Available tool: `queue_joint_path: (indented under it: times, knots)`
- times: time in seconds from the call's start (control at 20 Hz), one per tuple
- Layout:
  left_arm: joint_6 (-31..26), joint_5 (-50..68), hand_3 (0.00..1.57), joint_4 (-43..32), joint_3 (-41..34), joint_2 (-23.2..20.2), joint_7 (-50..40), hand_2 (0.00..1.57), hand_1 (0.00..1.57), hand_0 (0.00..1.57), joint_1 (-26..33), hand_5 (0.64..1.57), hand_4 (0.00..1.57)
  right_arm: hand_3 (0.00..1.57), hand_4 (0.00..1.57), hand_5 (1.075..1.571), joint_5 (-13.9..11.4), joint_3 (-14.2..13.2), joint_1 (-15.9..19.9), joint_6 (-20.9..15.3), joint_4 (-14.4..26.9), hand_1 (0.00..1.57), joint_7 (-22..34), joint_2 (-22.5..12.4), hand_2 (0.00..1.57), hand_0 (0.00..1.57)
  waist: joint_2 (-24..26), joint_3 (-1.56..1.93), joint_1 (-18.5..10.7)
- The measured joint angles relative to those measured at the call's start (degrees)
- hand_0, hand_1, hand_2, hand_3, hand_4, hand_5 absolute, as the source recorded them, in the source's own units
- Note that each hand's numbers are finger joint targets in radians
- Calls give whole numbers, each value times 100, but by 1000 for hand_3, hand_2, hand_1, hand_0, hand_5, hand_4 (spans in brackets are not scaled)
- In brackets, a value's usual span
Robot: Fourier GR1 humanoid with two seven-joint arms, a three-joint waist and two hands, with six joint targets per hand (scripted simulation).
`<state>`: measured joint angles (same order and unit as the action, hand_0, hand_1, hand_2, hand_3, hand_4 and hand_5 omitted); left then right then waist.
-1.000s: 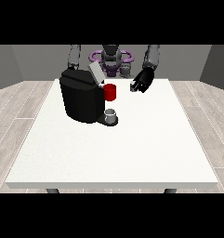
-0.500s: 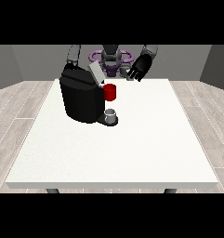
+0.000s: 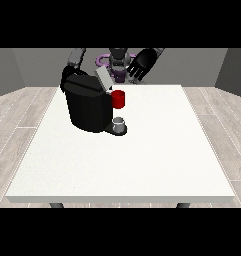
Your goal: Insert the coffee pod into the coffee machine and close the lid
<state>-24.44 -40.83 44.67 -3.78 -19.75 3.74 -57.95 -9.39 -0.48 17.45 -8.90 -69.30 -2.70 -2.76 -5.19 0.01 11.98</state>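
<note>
The black coffee machine [image 3: 87, 107] stands on the white table [image 3: 157, 150], left of the middle. Its grey lid [image 3: 104, 79] is tilted up and open. A red thing at the machine [image 3: 119, 99] sticks out of its front. Below it, a small grey thing [image 3: 120, 123] sits on the machine's base. The hand at the view's right [image 3: 142, 63] is raised above the table's far edge, right of the lid and touching nothing, with its fingers spread. The hand at the view's left [image 3: 68, 74] is mostly hidden behind the machine.
The robot's torso [image 3: 119, 62] is behind the table's far edge. White tabletop stretches to the right of the machine and towards the near edge.
The hand at the view's right has risen and moved left, from beside the red thing to a spot near the lid. The machine and the grey thing have not moved.
</note>
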Motion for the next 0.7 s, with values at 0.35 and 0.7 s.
queue_joint_path:
  times: [0.35,0.7]
  knots:
    - [-56,5,1249,-223,-231,-265,-157,1299,1247,1247,-598,1571,479,0,263,1571,-65,40,293,-40,-353,0,290,-24,0,0,-350,0,325]
    - [-55,-26,1245,-358,-359,-511,-151,1288,1223,1223,-1053,1571,491,0,60,1571,25,-117,539,29,-430,0,252,-157,0,0,-810,1,471]
